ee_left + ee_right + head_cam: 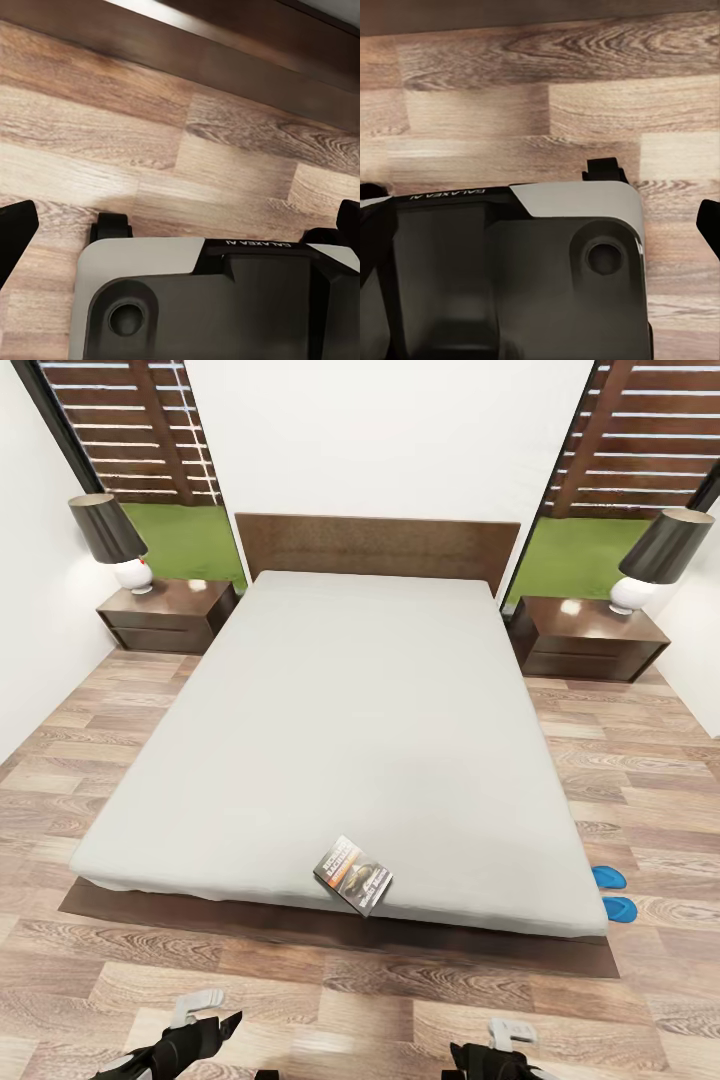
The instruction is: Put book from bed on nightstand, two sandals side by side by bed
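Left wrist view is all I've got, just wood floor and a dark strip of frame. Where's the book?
Observer: The book lies flat on the bed, near its foot edge, ahead of the robot and between the two arms.
Operator: And the sandals?
Observer: Both sandals sit on the floor by the bed's foot corner on the robot's right, close together and partly hidden by the mattress.
Operator: Is either nightstand free for the book?
Observer: Each nightstand flanks the headboard and carries a lamp, with bare top beside it.
Operator: Are my jaws holding anything?
Observer: In both wrist views the fingers stand apart, with nothing held between them.
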